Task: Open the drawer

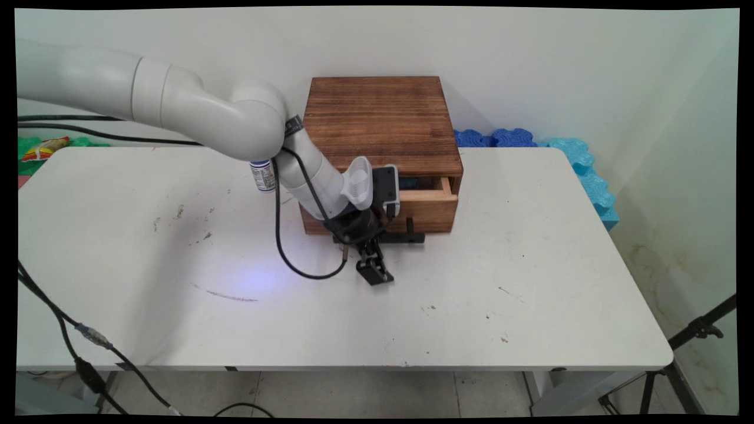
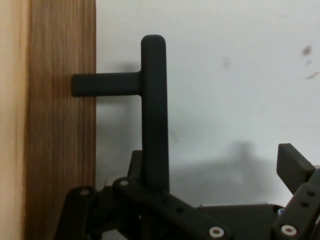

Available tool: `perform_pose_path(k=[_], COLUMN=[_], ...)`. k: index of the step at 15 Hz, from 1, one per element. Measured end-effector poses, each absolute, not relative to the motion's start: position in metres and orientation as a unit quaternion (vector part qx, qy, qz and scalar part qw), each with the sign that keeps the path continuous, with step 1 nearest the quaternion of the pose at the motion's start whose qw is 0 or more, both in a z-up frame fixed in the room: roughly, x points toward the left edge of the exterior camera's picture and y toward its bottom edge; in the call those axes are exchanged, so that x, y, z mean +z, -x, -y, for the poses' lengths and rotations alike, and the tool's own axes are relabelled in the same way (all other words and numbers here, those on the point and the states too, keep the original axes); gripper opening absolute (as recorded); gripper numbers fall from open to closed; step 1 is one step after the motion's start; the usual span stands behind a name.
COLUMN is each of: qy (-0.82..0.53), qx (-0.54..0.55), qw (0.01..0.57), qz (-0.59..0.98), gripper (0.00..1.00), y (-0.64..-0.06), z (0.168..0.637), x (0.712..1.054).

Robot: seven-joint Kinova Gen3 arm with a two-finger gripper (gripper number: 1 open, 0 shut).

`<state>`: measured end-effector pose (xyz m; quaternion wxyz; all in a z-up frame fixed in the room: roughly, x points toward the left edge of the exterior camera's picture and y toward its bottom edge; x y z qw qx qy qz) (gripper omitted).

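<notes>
the gripper [image 1: 373, 266] hangs low at the wooden box's [image 1: 383, 123] six o'clock, fingers spread wide and holding nothing, beside the black handle [image 2: 154, 110] of its drawer [image 1: 425, 203], which stands slightly pulled out.

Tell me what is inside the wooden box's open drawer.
The drawer of the wooden box is only slightly out. Something blue shows in the gap; the arm's wrist and the box top cover the rest.

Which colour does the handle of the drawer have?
Black handle, clearest in the hand view.
</notes>
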<state>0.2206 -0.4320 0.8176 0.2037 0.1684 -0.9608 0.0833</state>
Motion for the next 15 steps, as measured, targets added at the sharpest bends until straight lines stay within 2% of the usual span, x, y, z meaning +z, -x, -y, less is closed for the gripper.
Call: perform_pose_path(k=[15], qy=[-0.148], qx=[0.056], qw=[0.201], qz=[0.967], gripper=[1.0], y=[-0.199], z=[0.34], x=[0.831])
